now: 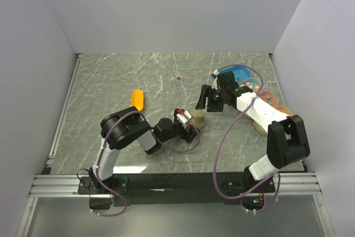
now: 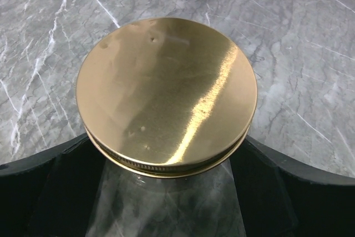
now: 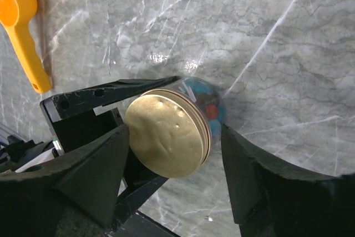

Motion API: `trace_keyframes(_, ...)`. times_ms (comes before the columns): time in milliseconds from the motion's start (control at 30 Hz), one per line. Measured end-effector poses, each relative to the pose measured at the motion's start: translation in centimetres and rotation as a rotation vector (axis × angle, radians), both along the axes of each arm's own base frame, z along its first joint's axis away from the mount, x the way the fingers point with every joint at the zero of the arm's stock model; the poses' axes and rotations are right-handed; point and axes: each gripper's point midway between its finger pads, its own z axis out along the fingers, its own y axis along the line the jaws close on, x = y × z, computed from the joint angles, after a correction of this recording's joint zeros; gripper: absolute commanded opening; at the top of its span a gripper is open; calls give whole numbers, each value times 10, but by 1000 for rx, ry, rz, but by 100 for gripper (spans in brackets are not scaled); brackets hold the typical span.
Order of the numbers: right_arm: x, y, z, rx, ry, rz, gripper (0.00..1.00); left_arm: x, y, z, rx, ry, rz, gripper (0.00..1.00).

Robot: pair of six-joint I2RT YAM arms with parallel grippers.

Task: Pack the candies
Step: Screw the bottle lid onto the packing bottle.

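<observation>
Two grippers crowd one glass jar (image 1: pixel 198 119) mid-table, so your room is tightest right there. Your left gripper (image 2: pixel 166 159) reaches in low from the near left and straddles the jar body under the gold lid (image 2: pixel 166 92), jaws spread wide, a black finger (image 2: pixel 50 192) close beside the glass on each side. You cannot tell from these views whether they actually press on it. Your right gripper (image 3: pixel 175 154) hangs over the lid from the far right with its jaws open, one finger either side and a clear gap to the lid's rim. The candies (image 3: pixel 209 108) show as blue and red bits through the glass just under the lid. For open room, look left and far: bare marble tabletop (image 1: pixel 122 70) runs wide there, with only the orange scoop (image 1: pixel 137 99) lying flat well left of the jar and a tiny red speck (image 1: pixel 178 78) farther back. Your right side is crowded: a blue bowl (image 1: pixel 238 72) and other dishes (image 1: pixel 269 99) sit near the right wall (image 1: pixel 316 54), beside your right arm. A metal rail (image 1: pixel 64 109) lines the left table edge.
</observation>
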Motion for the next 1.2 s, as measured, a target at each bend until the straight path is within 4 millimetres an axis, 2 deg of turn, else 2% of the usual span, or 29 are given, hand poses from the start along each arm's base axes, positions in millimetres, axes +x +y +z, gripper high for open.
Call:
trace_keyframes(267,-1,1,-6,-3,15,16,65,0,-1,-1,4,1,-12,82)
trace_keyframes(600,-1,1,-10,-27,6,31,46,1,-4,-1,9,5,-18,81)
trace_keyframes(1200,-6,5,-20,-104,-1,50,42,2,-5,-2,17,8,-20,81)
